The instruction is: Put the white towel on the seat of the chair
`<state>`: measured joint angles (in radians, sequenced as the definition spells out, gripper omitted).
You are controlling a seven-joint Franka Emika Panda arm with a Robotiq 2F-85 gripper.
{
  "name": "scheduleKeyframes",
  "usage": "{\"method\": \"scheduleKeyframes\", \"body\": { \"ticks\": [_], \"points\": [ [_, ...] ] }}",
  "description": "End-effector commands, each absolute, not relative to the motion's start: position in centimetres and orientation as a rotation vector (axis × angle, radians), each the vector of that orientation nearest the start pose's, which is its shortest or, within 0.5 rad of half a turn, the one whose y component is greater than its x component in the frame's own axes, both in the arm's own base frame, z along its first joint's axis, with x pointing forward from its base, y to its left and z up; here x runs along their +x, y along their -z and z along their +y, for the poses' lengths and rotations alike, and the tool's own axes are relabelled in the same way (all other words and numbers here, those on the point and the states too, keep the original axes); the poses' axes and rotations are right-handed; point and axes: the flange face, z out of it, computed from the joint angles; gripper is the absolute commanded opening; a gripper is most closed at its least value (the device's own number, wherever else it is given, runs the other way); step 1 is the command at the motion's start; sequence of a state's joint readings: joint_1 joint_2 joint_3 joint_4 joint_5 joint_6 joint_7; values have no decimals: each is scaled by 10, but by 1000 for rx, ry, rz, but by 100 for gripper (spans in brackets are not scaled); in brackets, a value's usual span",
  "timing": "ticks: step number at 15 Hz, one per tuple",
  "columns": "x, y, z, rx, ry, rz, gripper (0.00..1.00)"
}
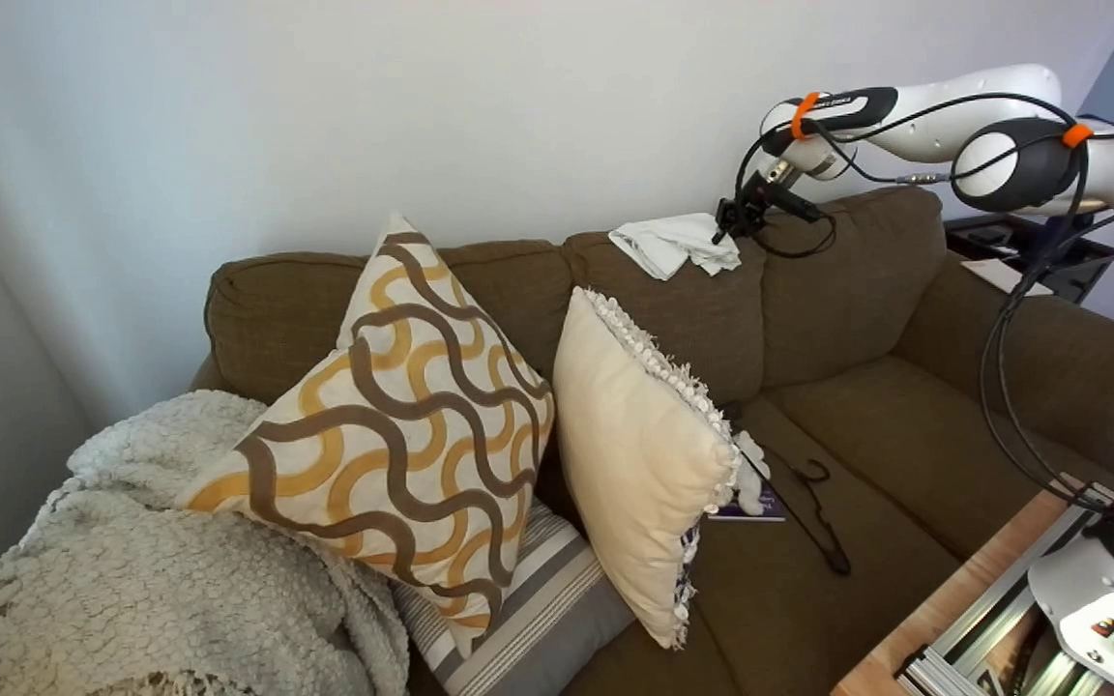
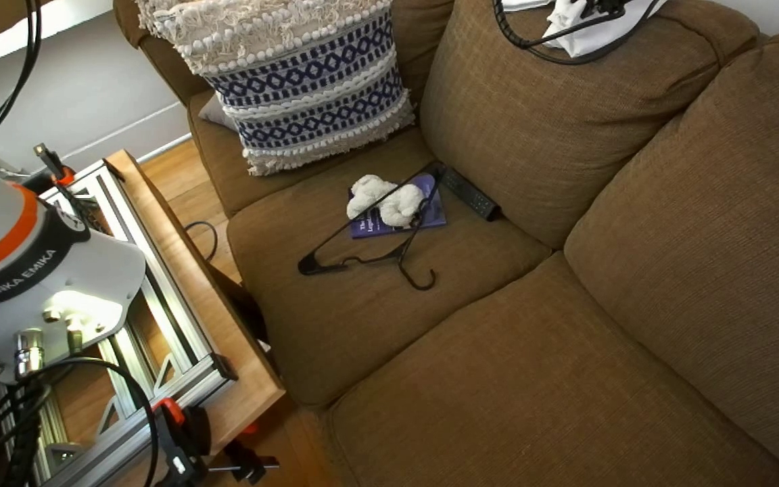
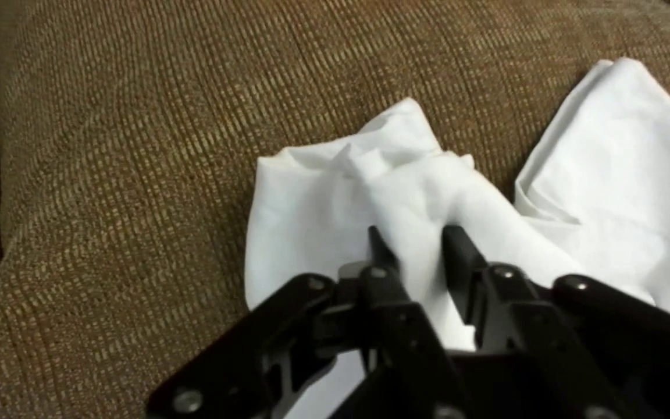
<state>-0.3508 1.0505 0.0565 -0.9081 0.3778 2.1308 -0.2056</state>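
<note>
If judged from the wrist view, seems to be at the grasping step. Note the gripper [image 3: 413, 235] down at the white towel [image 3: 469, 203], set astride a raised fold, with cloth showing in the gap. Cannot tell from the blurred tips whether firmly pinched or only straddled, so count the hold as unproven. Find the towel in both exterior views, rumpled over the top of a back cushion [image 2: 531, 128] and not yet on the sofa seat [image 2: 531, 385]. Take that seat as the goal, despite the word "chair". Rate as early in the task, with lifting, carrying, lowering and release all left to do.

For the next move, first make sure of the bite: close fully on the fold if not done, deep enough to catch more than the top layer. Then raise straight up to free the cloth from the cushion, before drawing forward and down. Expect limp, trailing fabric, likely to hang well below the grip; allow height for that. Best aim for the stretch of seat away from the black hanger [image 2: 395, 254], purple book [image 2: 435, 215], fluffy white thing [image 2: 401, 206] and remote [image 2: 469, 193], all seen in an exterior view. Could snag on the hanger's hook if brought in low from that side. Mind also the cable loop [image 2: 506, 32] seen against the towel in an exterior view, perhaps apt to drag at the cloth during the lift.
</note>
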Motion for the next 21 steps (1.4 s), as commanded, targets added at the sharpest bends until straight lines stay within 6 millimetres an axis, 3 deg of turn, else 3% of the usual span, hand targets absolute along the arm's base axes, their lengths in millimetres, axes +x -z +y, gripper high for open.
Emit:
{"method": "scheduleKeyframes", "body": {
  "ticks": [1, 5, 10, 12, 16, 21],
  "points": [
    [768, -265, -249, -2797, 313, 460, 1],
    [759, -277, -253, -2819, 293, 445, 2],
    [735, -342, -238, -2887, 336, 319, 2],
    [723, -364, -228, -2923, 308, 359, 2],
    [686, -396, -212, -2985, 194, 630, 2],
    [628, -406, -192, -2922, 11, 989, 2]
  ]
}}
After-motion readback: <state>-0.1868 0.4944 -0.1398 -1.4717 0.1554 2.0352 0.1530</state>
